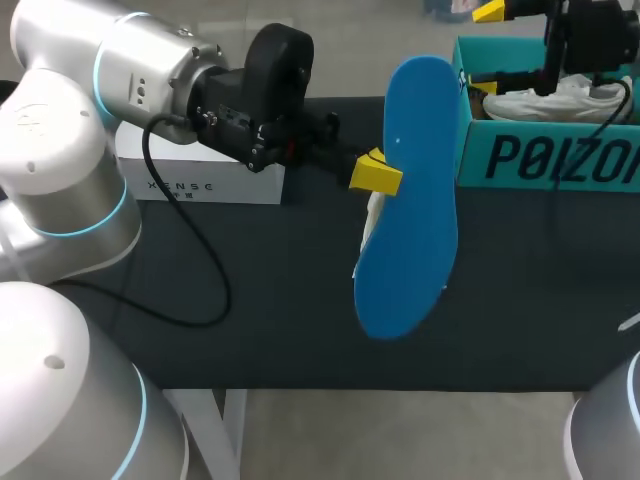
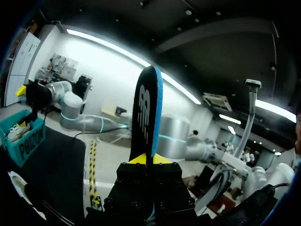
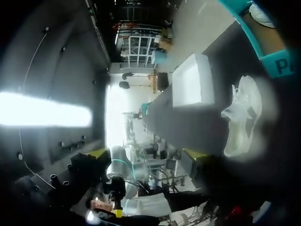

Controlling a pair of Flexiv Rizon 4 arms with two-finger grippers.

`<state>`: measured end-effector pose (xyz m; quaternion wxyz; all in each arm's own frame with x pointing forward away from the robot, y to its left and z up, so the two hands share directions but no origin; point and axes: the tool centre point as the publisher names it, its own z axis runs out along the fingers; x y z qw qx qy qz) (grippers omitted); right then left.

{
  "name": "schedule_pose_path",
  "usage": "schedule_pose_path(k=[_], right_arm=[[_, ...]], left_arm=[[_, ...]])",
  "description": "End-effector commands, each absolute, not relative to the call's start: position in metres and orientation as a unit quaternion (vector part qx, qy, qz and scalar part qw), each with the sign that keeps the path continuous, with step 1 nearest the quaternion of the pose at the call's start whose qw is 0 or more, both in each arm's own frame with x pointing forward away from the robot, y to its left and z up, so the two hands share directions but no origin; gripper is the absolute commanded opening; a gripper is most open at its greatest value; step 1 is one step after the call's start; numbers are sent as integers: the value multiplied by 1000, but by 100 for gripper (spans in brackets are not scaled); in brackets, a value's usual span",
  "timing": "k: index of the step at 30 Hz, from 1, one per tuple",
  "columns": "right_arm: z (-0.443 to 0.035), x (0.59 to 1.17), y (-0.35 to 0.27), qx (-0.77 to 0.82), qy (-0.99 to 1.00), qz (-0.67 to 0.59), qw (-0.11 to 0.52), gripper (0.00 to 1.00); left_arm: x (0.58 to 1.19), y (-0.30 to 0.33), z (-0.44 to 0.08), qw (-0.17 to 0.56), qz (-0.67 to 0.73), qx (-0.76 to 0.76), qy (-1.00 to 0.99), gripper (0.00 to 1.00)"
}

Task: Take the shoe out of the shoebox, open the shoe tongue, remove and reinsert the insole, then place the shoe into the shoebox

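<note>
My left gripper (image 1: 375,175) is shut on a blue insole (image 1: 410,200) and holds it upright above the dark table. In the left wrist view the insole (image 2: 146,113) rises from between the yellow tips of that gripper (image 2: 150,159), its black printed face and blue edge showing. A white shoe (image 3: 242,117) lies on the table; in the head view the shoe (image 1: 370,235) is mostly hidden behind the insole. The teal shoebox (image 1: 520,155) stands at the back right with another white shoe (image 1: 560,100) inside. My right gripper (image 1: 487,48) hangs open over the box, empty; its fingers (image 3: 96,153) are spread wide.
A white rectangular box (image 1: 200,185) sits at the back left of the table, beside my left arm. A black cable (image 1: 190,260) loops from the left wrist over the tabletop. The table's front edge runs below the insole.
</note>
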<state>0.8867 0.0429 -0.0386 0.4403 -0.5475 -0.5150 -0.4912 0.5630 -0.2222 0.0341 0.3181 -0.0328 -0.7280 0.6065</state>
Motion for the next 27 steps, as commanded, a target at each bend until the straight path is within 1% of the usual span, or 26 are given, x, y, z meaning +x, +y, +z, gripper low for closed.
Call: schedule_pose_path(k=[1, 3, 4, 12, 14, 16, 18, 19, 27], right_arm=[[-44, 871, 46, -563, -491, -501, 437, 100], [-45, 869, 47, -566, -485, -499, 442, 100], [-44, 867, 47, -565, -473, -499, 457, 100], [-43, 868, 47, -565, -471, -499, 457, 100], [-43, 868, 47, -565, -471, -499, 457, 100], [-43, 868, 47, -565, -471, -499, 457, 100], [-43, 868, 47, -565, -471, -499, 457, 100], [-43, 868, 47, -565, -471, -499, 457, 100], [-43, 868, 47, -565, -471, -499, 457, 100]], left_arm=[[563, -223, 34, 318, 607, -33, -728, 0], [563, -223, 34, 318, 607, -33, -728, 0], [563, -223, 34, 318, 607, -33, -728, 0], [563, -223, 34, 318, 607, -33, -728, 0], [569, -220, 37, 255, 600, -80, -754, 0], [582, -213, 38, 159, 576, -121, -793, 0], [601, -206, 33, 106, 548, -114, -822, 0], [609, -204, 33, 128, 583, -93, -797, 0], [609, -204, 33, 128, 583, -93, -797, 0]])
